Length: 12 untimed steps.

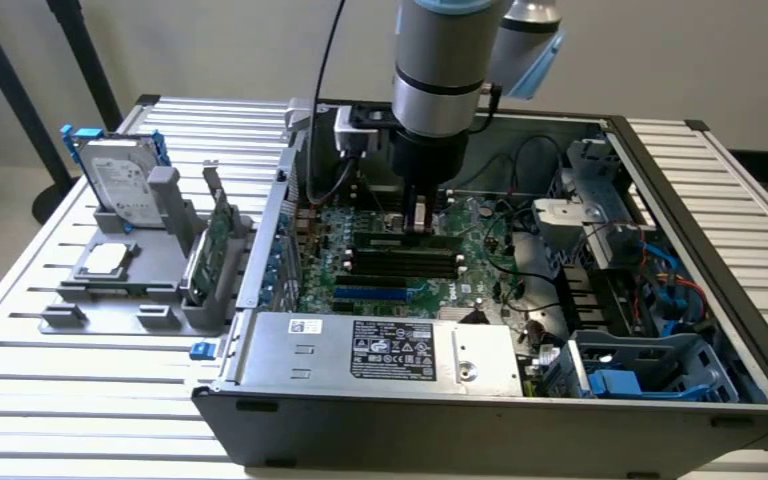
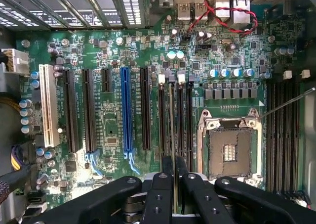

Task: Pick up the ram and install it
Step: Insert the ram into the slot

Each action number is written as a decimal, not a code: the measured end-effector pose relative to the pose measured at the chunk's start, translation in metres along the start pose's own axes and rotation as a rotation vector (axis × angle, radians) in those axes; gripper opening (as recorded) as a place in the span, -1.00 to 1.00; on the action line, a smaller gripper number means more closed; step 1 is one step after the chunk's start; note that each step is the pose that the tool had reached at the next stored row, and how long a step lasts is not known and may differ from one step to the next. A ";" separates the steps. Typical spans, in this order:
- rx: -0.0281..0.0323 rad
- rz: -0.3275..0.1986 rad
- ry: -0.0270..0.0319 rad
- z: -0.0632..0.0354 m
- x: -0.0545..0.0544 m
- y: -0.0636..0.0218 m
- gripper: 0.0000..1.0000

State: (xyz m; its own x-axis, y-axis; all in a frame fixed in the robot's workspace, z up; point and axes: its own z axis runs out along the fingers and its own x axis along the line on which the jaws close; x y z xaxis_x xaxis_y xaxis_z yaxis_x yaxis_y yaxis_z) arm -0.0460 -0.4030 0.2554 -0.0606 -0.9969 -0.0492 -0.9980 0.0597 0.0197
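Over the motherboard (image 1: pixel 398 265) inside the open case, the claw (image 2: pixel 174 167) pinches the ram (image 2: pixel 171 120) edge-on above a memory slot (image 2: pixel 180 120), and any tilt or misalignment risks jamming it against the slot walls or latches.

Ext cam: high, angled down, wide. Wrist cam: straight down, close. Both share motherboard (image 1: pixel 398 265) (image 2: pixel 113 130).

I am looking at the silver-grey cylindrical arm segment (image 1: pixel 446 60) with its dark band and pale blue joint cap (image 1: pixel 536 62). A thin black cable (image 1: pixel 332 50) is running alongside it. The matte black two-fingered gripper (image 2: pixel 175 172) is showing round screw heads, possibly rivets, along its linkage bars.
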 end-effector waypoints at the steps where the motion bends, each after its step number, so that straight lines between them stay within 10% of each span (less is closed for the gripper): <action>1: -0.0024 0.000 0.0002 0.0010 0.000 -0.0006 -0.73; 12: -0.0111 0.008 0.0086 0.0088 0.000 -0.0042 -0.73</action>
State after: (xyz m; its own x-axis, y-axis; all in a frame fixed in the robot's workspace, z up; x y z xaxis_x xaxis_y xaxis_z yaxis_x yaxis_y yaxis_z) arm -0.0419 -0.4030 0.2465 -0.0682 -0.9969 -0.0404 -0.9973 0.0670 0.0312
